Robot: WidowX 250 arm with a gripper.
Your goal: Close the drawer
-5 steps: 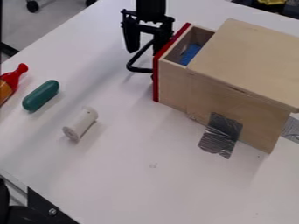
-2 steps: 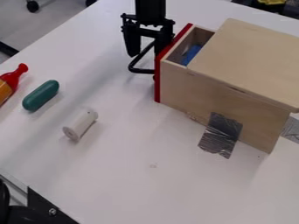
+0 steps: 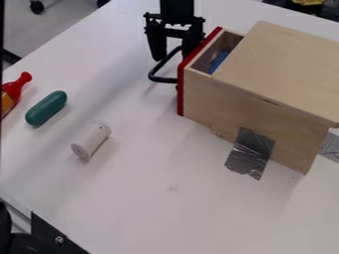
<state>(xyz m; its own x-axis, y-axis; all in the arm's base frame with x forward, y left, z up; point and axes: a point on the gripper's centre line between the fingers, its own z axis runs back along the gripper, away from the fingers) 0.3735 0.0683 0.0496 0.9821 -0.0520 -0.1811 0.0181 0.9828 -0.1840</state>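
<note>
Spreading under everything, the white bench (image 3: pixel 139 203) reached across most of the view. On it, toward the right, stood the pale wooden box (image 3: pixel 285 74), its broad flat top tilting across the view. The drawer (image 3: pixel 198 96) stuck partly out of the box at its upper left end, red front outward, its open top showing a strip of the inside. The black tool (image 3: pixel 175 56) hung down from the top edge, right by that red front, released, its two fingers spread apart, with the upper part of the handle between them; whether either finger touched the front, I could not tell. Grey tape (image 3: pixel 250 154) ran down the box's near side onto the bench. At the left lay a green capsule-shaped piece (image 3: pixel 46 108), beside a red and orange bottle (image 3: pixel 13 92) cut off by the edge, and nearer, a white spool (image 3: pixel 90 141) on its side. The black handle (image 3: pixel 151 76) curved out from the drawer's front, and a bit of blue (image 3: pixel 218 60) sat inside the drawer.
</note>
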